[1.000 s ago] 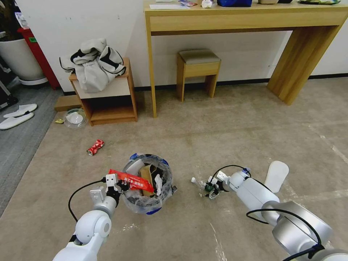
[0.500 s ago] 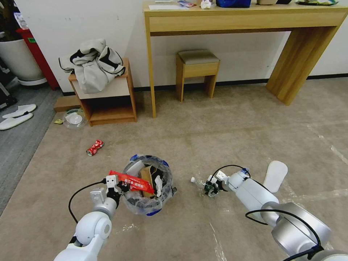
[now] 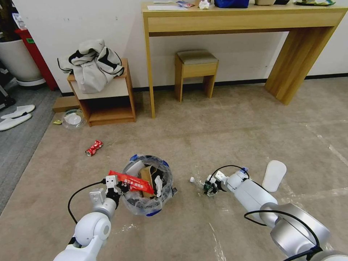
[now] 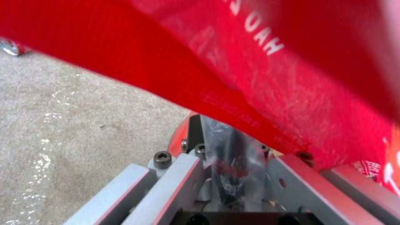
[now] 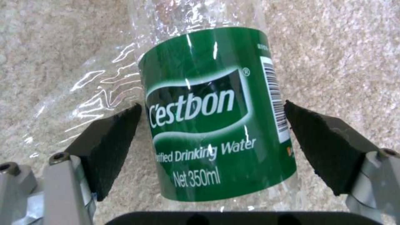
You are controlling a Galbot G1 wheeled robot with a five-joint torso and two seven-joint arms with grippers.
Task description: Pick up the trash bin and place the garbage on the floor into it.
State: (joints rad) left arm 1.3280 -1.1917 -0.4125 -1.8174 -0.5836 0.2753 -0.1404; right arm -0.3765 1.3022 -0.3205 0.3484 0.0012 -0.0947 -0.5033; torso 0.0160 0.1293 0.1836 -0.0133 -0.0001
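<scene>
The trash bin [image 3: 148, 207], blue-trimmed with a crinkled clear liner, stands on the beige floor [image 3: 224, 137] holding a brown carton and white tissue. A red snack wrapper [image 3: 132, 182] lies across its left rim. My left gripper [image 3: 117, 186] is shut on that rim; in the left wrist view the liner sits between its fingers [image 4: 183, 175] under the wrapper [image 4: 271, 72]. A clear green-label bottle [image 3: 199, 184] lies to the bin's right. My right gripper [image 3: 209, 187] is open astride it, its pads [image 5: 112, 147] flanking the label [image 5: 200, 106]. A crushed red can [image 3: 94, 147] and a white slipper [image 3: 273, 175] lie apart.
A low wooden shelf [image 3: 108, 105] with a grey-white jacket [image 3: 92, 65] stands at the back left, with a clear dish [image 3: 73, 119] beside it. A stool [image 3: 195, 70] sits under a long wooden table [image 3: 239, 18]. More slippers [image 3: 16, 116] lie on grey carpet.
The whole head view has shifted slightly left. My right gripper has edged a little closer around the bottle. The left gripper still holds the bin rim.
</scene>
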